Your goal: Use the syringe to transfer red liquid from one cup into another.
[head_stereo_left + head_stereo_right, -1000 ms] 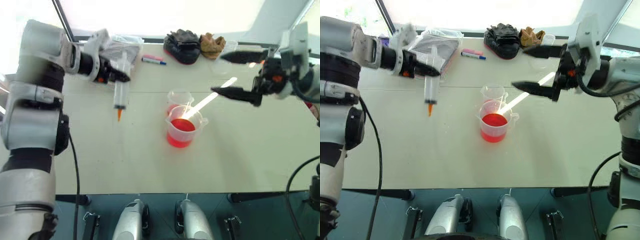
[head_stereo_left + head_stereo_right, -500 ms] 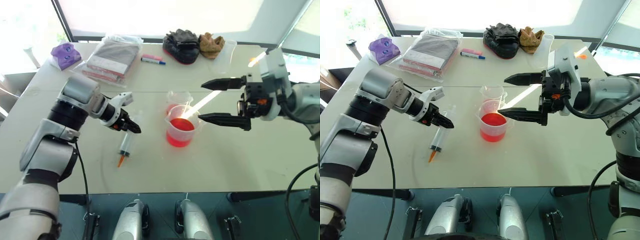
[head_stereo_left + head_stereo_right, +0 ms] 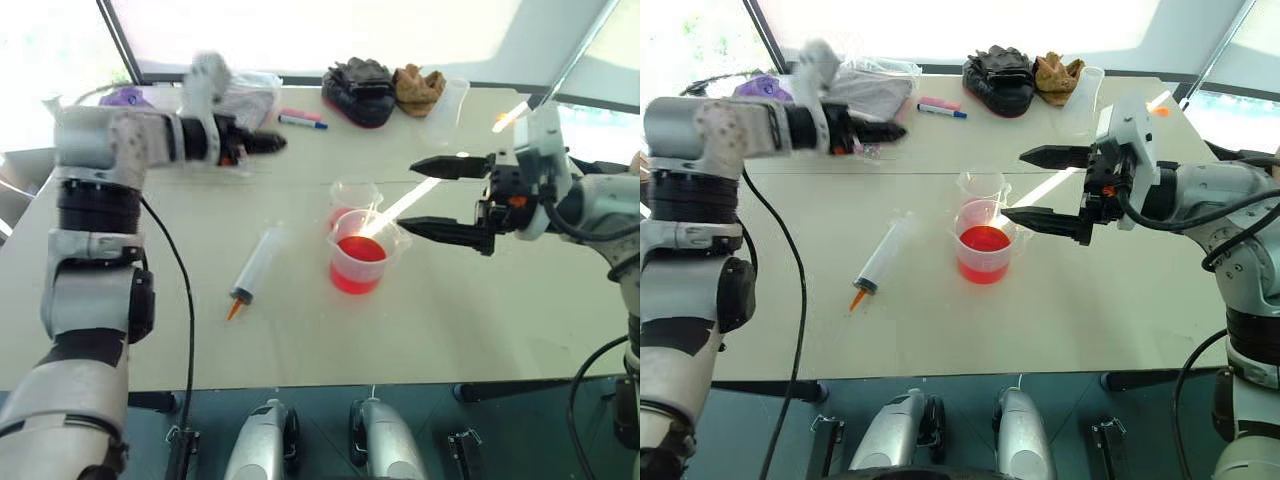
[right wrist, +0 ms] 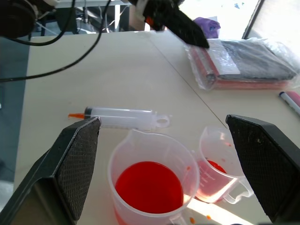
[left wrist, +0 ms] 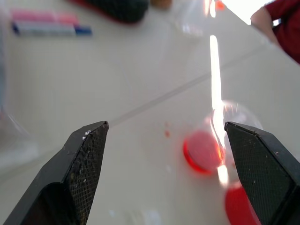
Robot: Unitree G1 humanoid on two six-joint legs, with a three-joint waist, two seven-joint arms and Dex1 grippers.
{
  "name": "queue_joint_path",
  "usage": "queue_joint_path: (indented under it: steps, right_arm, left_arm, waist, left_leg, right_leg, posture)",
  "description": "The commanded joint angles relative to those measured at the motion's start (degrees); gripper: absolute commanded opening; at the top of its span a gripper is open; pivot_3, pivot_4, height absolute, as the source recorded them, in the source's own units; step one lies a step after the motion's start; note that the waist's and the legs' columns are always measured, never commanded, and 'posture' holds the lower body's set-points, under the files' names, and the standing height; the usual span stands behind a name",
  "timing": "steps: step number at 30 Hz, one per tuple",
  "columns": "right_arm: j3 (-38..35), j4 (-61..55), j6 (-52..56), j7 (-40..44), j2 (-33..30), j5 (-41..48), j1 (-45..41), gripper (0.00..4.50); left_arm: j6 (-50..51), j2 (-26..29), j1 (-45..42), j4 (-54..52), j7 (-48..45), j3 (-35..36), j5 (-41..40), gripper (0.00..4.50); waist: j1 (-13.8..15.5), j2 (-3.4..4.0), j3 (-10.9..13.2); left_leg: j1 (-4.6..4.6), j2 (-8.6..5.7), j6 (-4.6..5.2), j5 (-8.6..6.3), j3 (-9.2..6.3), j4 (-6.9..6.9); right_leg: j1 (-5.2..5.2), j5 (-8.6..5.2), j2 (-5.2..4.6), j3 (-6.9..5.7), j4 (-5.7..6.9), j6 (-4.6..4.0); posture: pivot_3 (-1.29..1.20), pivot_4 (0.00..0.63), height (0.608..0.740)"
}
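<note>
Syringe lies loose beside the big cup; both grippers, left and right, gape empty, so a clumsy re-grab could tip it.

Grey-white jointed arms, black cables, black claw fingers, possibly textured

No readable text, labels, brands or numbers anywhere. Clear cups: graduation marks visible on the small one, numbers too faint to make out. Marker pens and bagged packet at the far side of the table: print, if any, too small to read.
</note>
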Motion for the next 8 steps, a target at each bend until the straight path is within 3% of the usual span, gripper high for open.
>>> queue_joint_path:
  steps: [1,4,8]
  right_arm:
    - [-2.25,1.09,-1.63,-1.07,0.55,-0.79,0.55,4.5]
    - [-3.04,2.79,-2.12,-1.41,0.84,-1.43,1.4,4.5]
    - [-5.21,7.26,-3.62,-3.3,1.56,-2.86,3.02,4.5]
  left_arm:
    - [-10.44,1.99,4.91,-9.5,4.36,5.38,2.08,4.21]
    - [-4.26,4.71,8.92,-15.76,-0.7,7.28,-3.9,4.21]
    - [1.33,12.5,19.61,-28.57,-5.37,11.34,-9.59,4.21]
  waist:
    - [-0.02,0.01,-0.01]
    - [0.03,0.01,0.0]
    - [-0.05,0.01,0.0]
  left_leg:
    - [0.03,0.0,-0.04,0.02,0.03,-0.06]
    - [0.04,0.0,-0.12,0.08,0.08,-0.1]
    - [0.03,0.0,-0.12,0.09,0.09,-0.09]
  right_leg:
    - [-0.01,0.01,-0.02,0.0,0.01,-0.02]
    - [-0.04,0.05,0.02,-0.03,0.04,-0.06]
    - [-0.02,0.05,0.06,-0.04,0.0,-0.08]
  posture:
    - [0.0,0.15,0.74]
    - [0.0,0.15,0.74]
    - [0.0,0.15,0.74]
